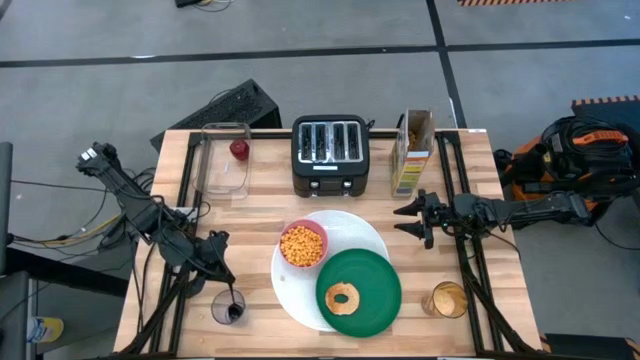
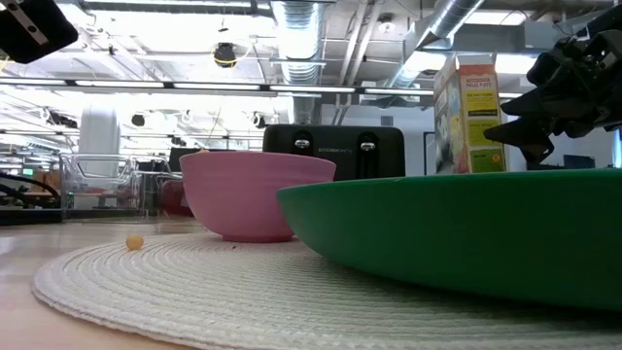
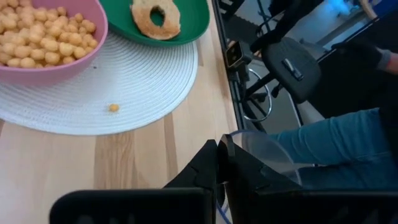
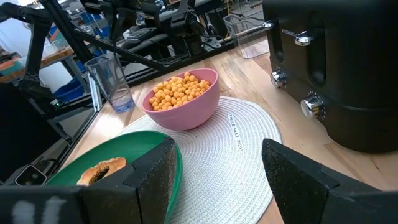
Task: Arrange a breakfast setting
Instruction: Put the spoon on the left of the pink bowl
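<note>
A big white round woven plate [image 1: 350,235] lies at the table's middle. On it stand a pink bowl [image 1: 303,245] of orange cereal [image 3: 37,37] and a green plate [image 1: 372,272] with a ring bagel [image 1: 343,297]. A small red fruit [image 1: 240,149] lies in the clear container. A black spoon stands in the clear glass. My left gripper [image 3: 221,158] is shut at a clear glass [image 1: 228,307] near the table's near left corner. My right gripper [image 1: 415,218] hangs open and empty above the table, right of the white plate. My left gripper comes slanting down from the table's left onto the clear glass's rim [image 3: 239,135] on its far side. The fingers seem to be shut on the handle of the black spoon in the glass. The glass stands upright on the table.
A black toaster [image 1: 330,153] and a cereal box [image 1: 413,152] stand at the far edge, and the clear container [image 1: 222,178] at the far left. A glass of orange drink [image 1: 448,299] stands at the near right. One loose cereal piece [image 3: 114,107] lies on the white plate. A person's legs [image 3: 348,143] show past the near edge.
</note>
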Controlling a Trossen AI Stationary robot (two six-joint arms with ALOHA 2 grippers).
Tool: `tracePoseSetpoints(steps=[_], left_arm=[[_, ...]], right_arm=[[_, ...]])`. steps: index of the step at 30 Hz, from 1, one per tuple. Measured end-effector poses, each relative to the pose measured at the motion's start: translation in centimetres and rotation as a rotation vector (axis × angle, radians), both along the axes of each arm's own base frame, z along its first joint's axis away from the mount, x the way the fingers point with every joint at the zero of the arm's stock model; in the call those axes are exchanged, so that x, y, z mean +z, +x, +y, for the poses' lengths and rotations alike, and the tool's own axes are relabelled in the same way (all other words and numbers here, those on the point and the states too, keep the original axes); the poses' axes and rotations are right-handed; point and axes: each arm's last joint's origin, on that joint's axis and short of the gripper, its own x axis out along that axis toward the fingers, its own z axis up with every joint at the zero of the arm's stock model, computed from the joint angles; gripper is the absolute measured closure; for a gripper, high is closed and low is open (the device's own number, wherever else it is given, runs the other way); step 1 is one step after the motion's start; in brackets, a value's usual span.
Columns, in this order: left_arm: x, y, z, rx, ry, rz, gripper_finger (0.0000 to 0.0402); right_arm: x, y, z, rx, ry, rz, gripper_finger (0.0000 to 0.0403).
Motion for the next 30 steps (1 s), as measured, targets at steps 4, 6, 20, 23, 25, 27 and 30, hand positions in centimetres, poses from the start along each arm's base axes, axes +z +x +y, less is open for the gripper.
tracePoseSetpoints(steps=[4,6,20,23,25,27,30], left_arm=[[1.0,0.0,0.0,0.001,-0.004,-0.01,0.0397],[2.0,-0.1,0.2,0.006,0.012,-0.024,0.0397],[9.1,-1.6,1.7,0.03,0.056,-0.093,0.0397],[10.4,-2.0,2.1,0.033,0.044,-0.108,0.0397],[11.2,-2.2,2.3,0.047,0.035,-0.13,0.0397],[12.1,-2.3,2.6,0.079,0.03,-0.163,0.0397],[12.6,-2.3,3.0,0.188,0.07,-0.213,0.0397]], right_arm=[[0.0,0.0,0.0,0.0,0.0,0.0,0.0143],[0.0,0.0,0.0,0.0,0.0,0.0,0.0143],[0.0,0.0,0.0,0.0,0.0,0.0,0.0143],[0.0,0.0,0.0,0.0,0.0,0.0,0.0143],[0.0,0.0,0.0,0.0,0.0,0.0,0.0143],[0.0,0.0,0.0,0.0,0.0,0.0,0.0143],[0.0,0.0,0.0,0.0,0.0,0.0,0.0143]])
